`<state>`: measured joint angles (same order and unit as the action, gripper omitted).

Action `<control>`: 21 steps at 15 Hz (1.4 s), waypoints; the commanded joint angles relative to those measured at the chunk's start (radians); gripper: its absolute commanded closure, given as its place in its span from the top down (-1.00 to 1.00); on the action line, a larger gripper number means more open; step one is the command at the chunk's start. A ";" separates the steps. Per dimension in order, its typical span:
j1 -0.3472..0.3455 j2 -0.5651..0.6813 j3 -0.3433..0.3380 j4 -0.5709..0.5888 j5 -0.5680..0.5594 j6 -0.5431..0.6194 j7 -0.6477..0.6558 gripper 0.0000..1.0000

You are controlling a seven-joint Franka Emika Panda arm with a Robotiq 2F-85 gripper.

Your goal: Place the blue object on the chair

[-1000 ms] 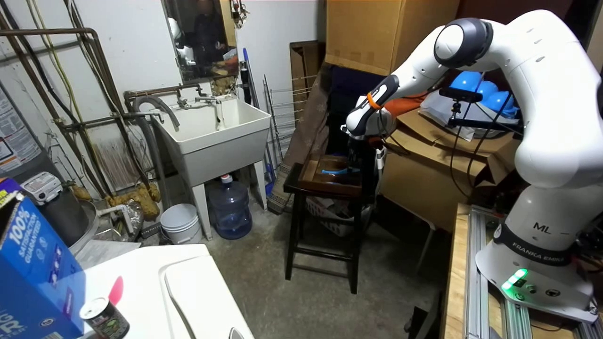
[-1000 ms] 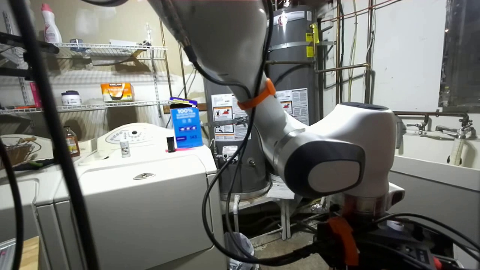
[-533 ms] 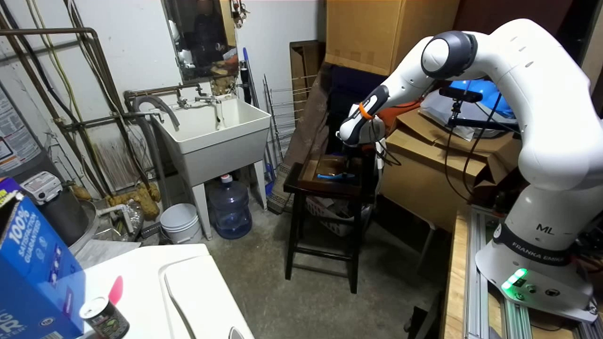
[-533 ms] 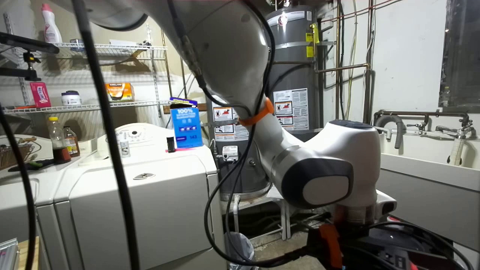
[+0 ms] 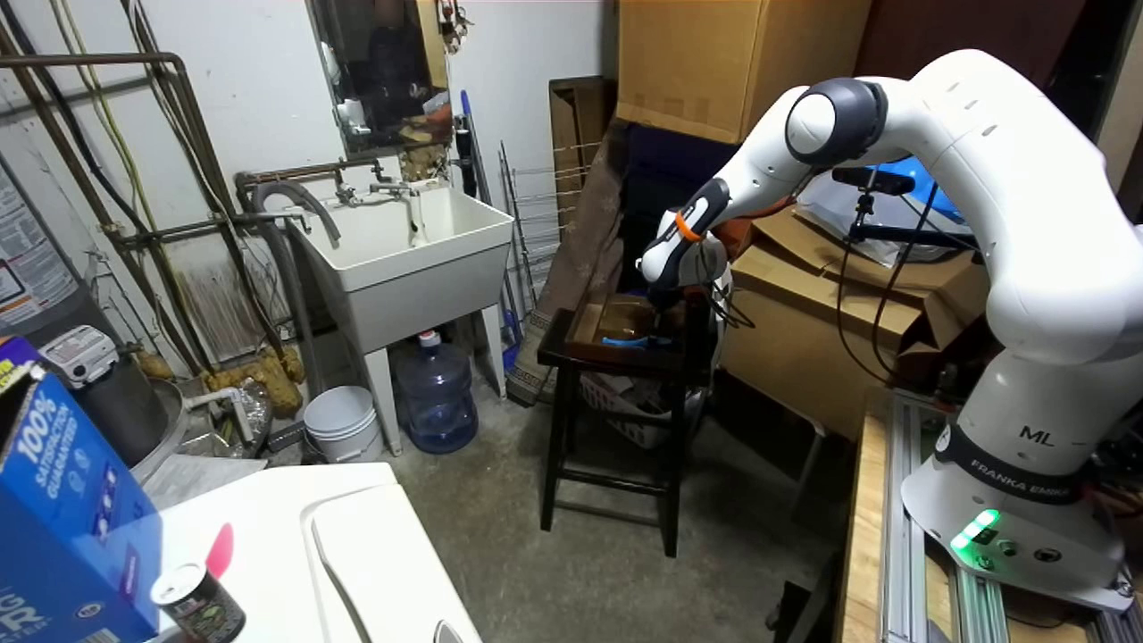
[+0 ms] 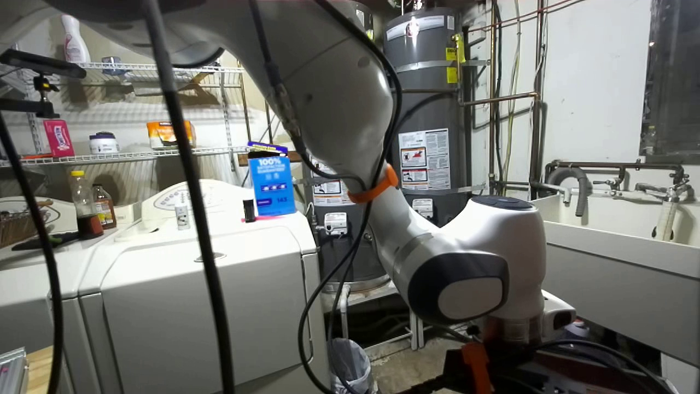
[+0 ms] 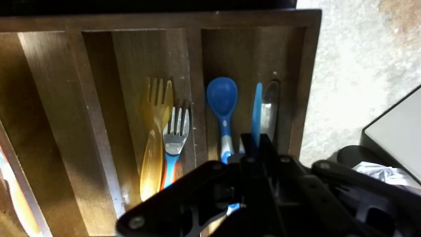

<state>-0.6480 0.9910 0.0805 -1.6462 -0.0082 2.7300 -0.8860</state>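
Observation:
The blue object, a slim light-blue stick, stands out from between my fingertips in the wrist view. My gripper is shut on it; its lower end is hidden between the fingers. It points over the right compartment of a brown wooden cutlery tray; I cannot tell if it touches the tray. In an exterior view the stick shows over the tray, below my dark gripper. The tray rests on the seat of the dark brown chair. In an exterior view the fingertips are out of view below the wrist.
The tray compartments hold a blue spoon, a metal knife, a yellow fork and a metal fork. Tray dividers stand between them. A cardboard box is right of the chair, a sink to its left.
The arm has come down and slightly to the left in an exterior view, carrying the blue stick lower over the tray. The gripper stays shut on it.

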 commanded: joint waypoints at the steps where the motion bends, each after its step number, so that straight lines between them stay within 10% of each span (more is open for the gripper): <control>1: 0.024 0.031 -0.026 0.036 -0.007 0.018 0.026 -0.97; 6: 0.033 0.044 -0.040 0.043 -0.007 0.015 0.040 -0.97; 7: 0.032 0.044 -0.039 0.043 -0.007 0.013 0.042 -0.39; 15: 0.018 0.032 -0.025 0.043 -0.001 0.005 0.052 0.57; 21: -0.015 -0.036 0.017 -0.018 0.012 0.020 0.022 0.65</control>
<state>-0.6380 1.0148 0.0633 -1.6294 -0.0085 2.7414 -0.8511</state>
